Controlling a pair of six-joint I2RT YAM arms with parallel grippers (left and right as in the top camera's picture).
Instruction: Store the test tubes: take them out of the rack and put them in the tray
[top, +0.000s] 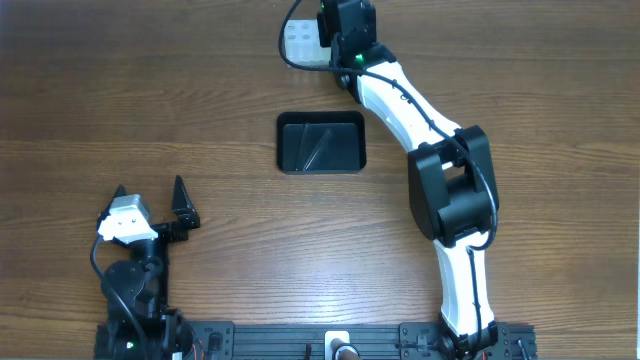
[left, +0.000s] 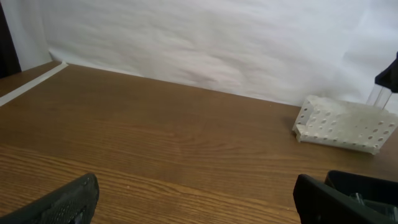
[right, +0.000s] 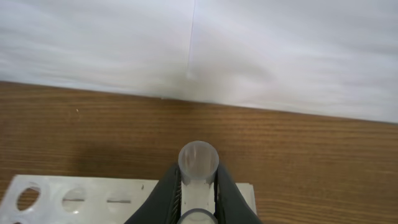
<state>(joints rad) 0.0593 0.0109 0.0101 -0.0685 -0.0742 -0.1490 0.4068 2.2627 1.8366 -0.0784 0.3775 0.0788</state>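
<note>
My right gripper (right: 198, 179) was clamped on a tube (right: 198, 159) at the rack (right: 74, 194); a straight vertical lift was judged best.

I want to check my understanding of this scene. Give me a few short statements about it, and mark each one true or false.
1. The right hand is shut on a test tube just above the rack. True.
2. The tray is empty. False: at least one stored tube lies in it.
3. The left hand is open and holds nothing. True.
4. The rack is black. False: the rack is white, and it is the tray that is black.
</note>
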